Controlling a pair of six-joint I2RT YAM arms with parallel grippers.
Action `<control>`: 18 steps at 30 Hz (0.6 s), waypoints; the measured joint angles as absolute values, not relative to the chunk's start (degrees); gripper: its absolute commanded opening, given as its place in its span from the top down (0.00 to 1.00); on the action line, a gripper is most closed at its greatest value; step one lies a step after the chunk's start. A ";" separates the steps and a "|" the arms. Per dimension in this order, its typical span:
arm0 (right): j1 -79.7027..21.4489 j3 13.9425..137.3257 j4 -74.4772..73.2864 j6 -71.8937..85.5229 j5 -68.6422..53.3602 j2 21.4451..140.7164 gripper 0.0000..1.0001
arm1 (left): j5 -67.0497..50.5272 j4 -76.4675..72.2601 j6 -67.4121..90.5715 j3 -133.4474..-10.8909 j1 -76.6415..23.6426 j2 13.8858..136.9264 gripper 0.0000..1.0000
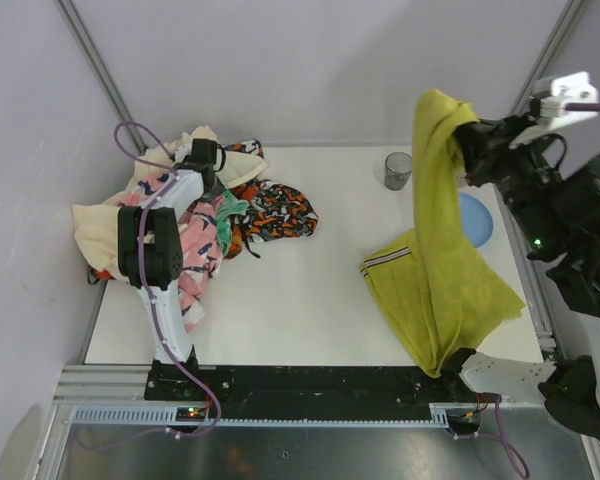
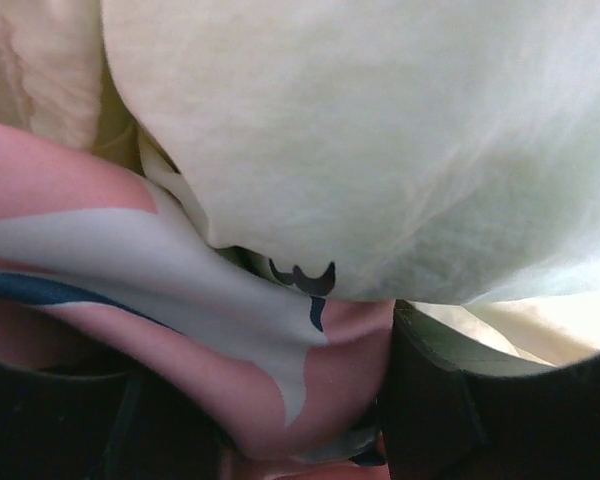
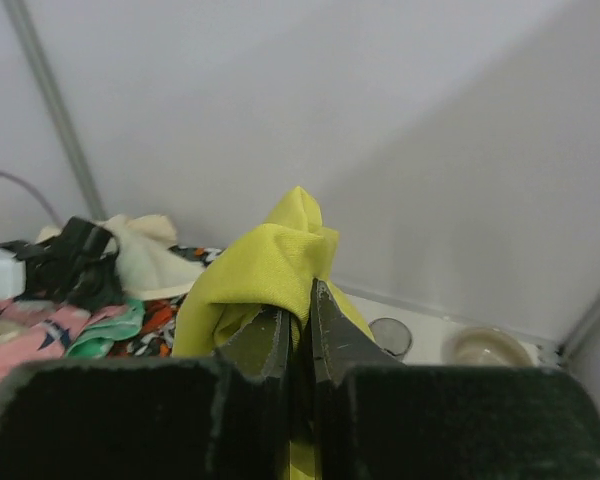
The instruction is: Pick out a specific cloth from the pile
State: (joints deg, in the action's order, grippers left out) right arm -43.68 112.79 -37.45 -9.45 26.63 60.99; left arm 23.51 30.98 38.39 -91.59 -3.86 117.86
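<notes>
Top external alone shows striped hem (image 1: 388, 262) on cloth (image 1: 445, 270).

Overhead looks down; left wrist hugs the pile (image 1: 280, 210); right wrist views it from afar.

Open table (image 1: 300, 300) between pile (image 1: 270, 210) and cloth (image 1: 445, 260).

The left arm (image 1: 148, 245) stretches forward, the left gripper (image 1: 204, 158) pointing down. The right gripper (image 3: 298, 300) is held high, jaws pinched together.
</notes>
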 measured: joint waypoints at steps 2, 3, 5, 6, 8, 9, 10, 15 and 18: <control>-43.72 114.78 -39.46 -8.58 23.07 63.53 1.00 | 23.59 30.70 38.04 -91.37 -4.16 117.69 0.36; -43.72 116.11 -40.10 -8.34 21.23 64.93 1.00 | 23.73 30.55 37.89 -91.20 -4.40 117.58 0.35; -43.72 118.93 -40.80 -7.88 17.78 67.68 1.00 | 23.97 30.30 37.32 -90.78 -5.08 117.21 0.30; -43.72 120.55 -41.17 -7.62 16.05 69.12 1.00 | 24.05 30.33 37.06 -90.63 -5.39 116.97 0.27; -43.72 123.96 -41.69 -7.27 12.86 72.34 1.00 | 24.32 30.35 36.60 -90.17 -6.24 116.27 0.16; -43.72 125.97 -41.89 -7.11 11.51 74.15 1.00 | 24.34 30.61 36.36 -89.91 -6.70 115.74 0.09; -43.72 127.57 -41.89 -7.05 10.57 75.64 1.00 | 24.38 30.87 35.97 -89.67 -7.07 115.26 0.05; -43.59 129.45 -40.21 -6.42 10.02 80.95 1.00 | 24.34 34.48 35.38 -87.74 -8.91 110.19 0.01; -41.71 118.32 -37.12 -4.75 14.02 77.32 1.00 | 24.36 36.38 35.40 -86.28 -9.34 105.82 0.00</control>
State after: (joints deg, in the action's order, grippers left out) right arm -41.71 118.32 -37.12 -4.75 14.02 77.32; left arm 24.36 36.38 35.40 -86.28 -9.34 105.82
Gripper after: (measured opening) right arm 0.070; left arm 0.993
